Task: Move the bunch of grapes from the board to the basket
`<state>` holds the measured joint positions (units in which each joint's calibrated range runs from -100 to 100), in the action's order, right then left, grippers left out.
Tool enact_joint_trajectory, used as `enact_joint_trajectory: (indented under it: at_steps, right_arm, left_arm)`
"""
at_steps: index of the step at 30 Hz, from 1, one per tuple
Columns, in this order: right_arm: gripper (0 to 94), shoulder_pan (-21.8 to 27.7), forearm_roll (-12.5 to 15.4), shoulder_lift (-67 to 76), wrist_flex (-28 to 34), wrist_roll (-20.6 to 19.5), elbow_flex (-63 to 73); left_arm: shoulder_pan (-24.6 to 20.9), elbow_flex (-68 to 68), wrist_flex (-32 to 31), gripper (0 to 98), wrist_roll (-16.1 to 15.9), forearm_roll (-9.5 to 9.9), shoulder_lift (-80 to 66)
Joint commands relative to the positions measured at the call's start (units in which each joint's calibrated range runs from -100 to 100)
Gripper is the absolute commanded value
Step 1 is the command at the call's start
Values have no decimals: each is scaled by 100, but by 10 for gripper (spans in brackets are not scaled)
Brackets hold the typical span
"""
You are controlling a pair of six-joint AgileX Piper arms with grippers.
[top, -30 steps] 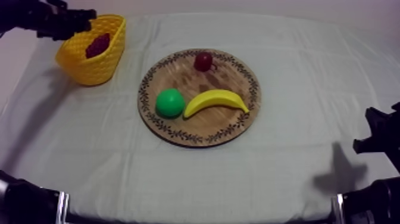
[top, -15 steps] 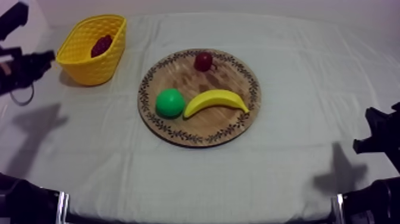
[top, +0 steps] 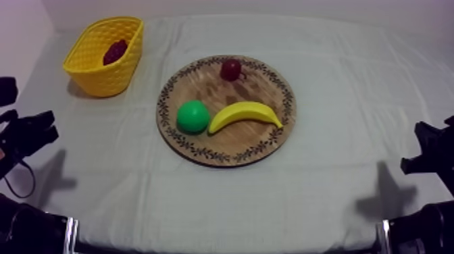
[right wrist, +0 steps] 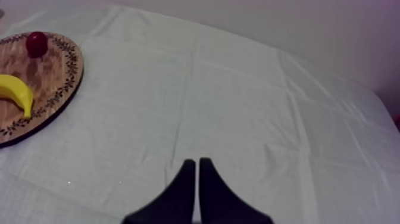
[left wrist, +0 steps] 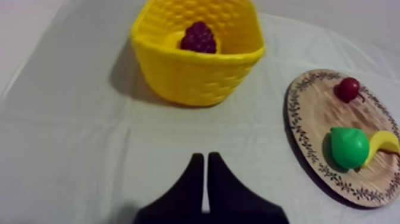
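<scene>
The dark purple bunch of grapes (top: 115, 51) lies inside the yellow basket (top: 101, 78) at the far left of the table. In the left wrist view the grapes (left wrist: 199, 37) rest just behind the basket's (left wrist: 196, 74) near rim, well ahead of my left gripper (left wrist: 205, 164), whose fingers lie together as a narrow wedge over bare cloth. From above, the left gripper (top: 46, 128) sits at the table's left edge, in front of the basket. My right gripper (right wrist: 197, 167) is shut on nothing over the cloth and rests low at the right edge (top: 422, 145).
The round wooden board (top: 203, 84) in the middle carries a green pear (top: 193, 116), a banana (top: 244, 115) and a small red fruit (top: 231, 69). Board (left wrist: 312, 116) and pear (left wrist: 348, 147) lie to the right of the basket; beyond the right gripper are the board (right wrist: 50, 71) and red fruit (right wrist: 37, 43).
My left arm has drawn back from over the basket, down the left side toward the table's front. The grapes stay in the basket. The right arm has not moved.
</scene>
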<state>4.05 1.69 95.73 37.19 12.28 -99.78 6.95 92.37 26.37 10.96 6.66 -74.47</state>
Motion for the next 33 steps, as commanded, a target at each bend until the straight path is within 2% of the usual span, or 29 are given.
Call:
enact_joint_trajectory:
  at_steps: [1, 4, 7, 17, 21, 28, 33]
  right_arm:
    - [5, 1, -1, 2, -1, -1, 1]
    - [5, 1, -1, 2, -1, -1, 1]
    - [5, 1, -1, 2, -1, -4, 1]
    - [5, 1, -1, 2, -1, 1, 1]
    - [5, 1, -1, 2, -1, -1, 1]
    - [5, 1, -1, 2, -1, 0, 1]
    - [5, 1, -1, 2, -1, 0, 1]
  left_arm:
    - [-8, 54, 151, 1, -411, -232, -787]
    - [-66, 117, 409, 0, -808, -537, -1323]
    - [-79, 191, 670, 0, -1035, -688, -1826]
    - [-29, 328, 1542, 0, -1373, -786, -2528]
    - [-26, 328, 1623, 0, -1387, -795, -2547]
    - [-32, 303, 1784, 0, -1078, -770, -2552]
    - [-33, 296, 1819, 0, -1018, -767, -2552]
